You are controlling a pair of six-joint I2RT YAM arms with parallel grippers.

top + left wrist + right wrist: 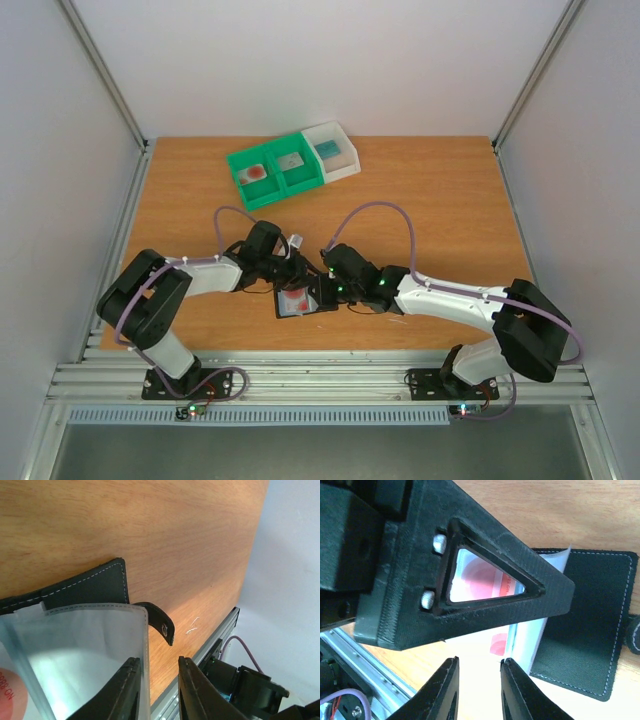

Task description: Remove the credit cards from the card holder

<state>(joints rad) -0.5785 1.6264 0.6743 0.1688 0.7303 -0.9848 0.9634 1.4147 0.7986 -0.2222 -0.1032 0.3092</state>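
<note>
My left gripper (159,661) and right gripper (479,662) each have their jaws narrowly apart over the open card holder (590,625). It lies on the table (150,525), a red-blotched credit card (496,643) inside its clear sleeve (85,645).

Illegible print on credit card (7,694)

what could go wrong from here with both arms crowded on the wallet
1. The left end effector and right end effector crowd together over the card holder; they may collide.
2. The left jaws appear to straddle the clear pocket edge, not the card, so closing might pinch the pocket and drag the holder.
</note>
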